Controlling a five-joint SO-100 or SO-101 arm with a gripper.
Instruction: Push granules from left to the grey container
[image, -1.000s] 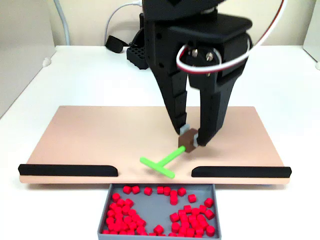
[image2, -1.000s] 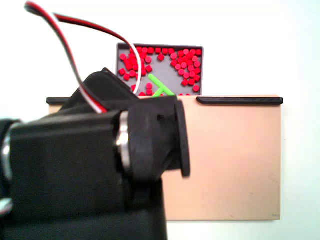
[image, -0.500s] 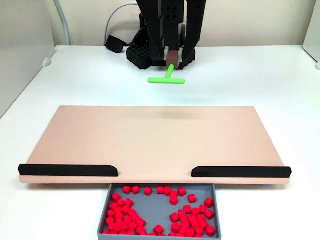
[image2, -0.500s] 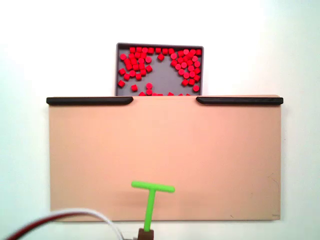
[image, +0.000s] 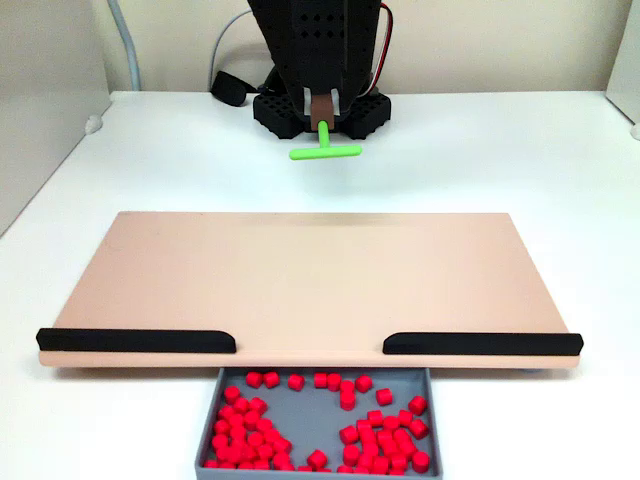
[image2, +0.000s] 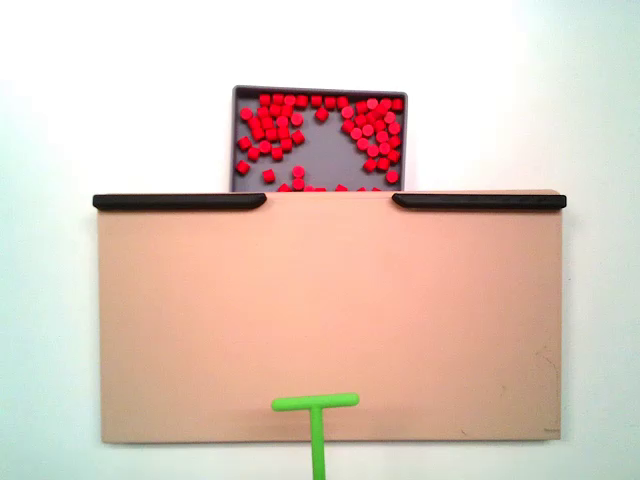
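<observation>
The red granules (image: 385, 440) (image2: 370, 125) lie in the grey container (image: 312, 418) (image2: 325, 152), heaped along its left and right sides. The container sits against the gap between the tan board's two black strips. My gripper (image: 322, 108) hangs near the arm's base, beyond the board's far edge in a fixed view. It is shut on the brown block at the end of a green T-shaped pusher (image: 325, 150) (image2: 315, 418). The pusher's crossbar hovers over the board's edge opposite the container. No granules show on the board.
The wide tan board (image: 300, 270) (image2: 330, 310) fills the middle of the white table, with black strips (image: 135, 340) (image: 480, 343) along its container side. The arm's black base (image: 320, 115) and cables stand behind the board.
The arm has pulled back from the gap beside the container to beyond the board's far edge, carrying the green pusher with it. The granules have not moved.
</observation>
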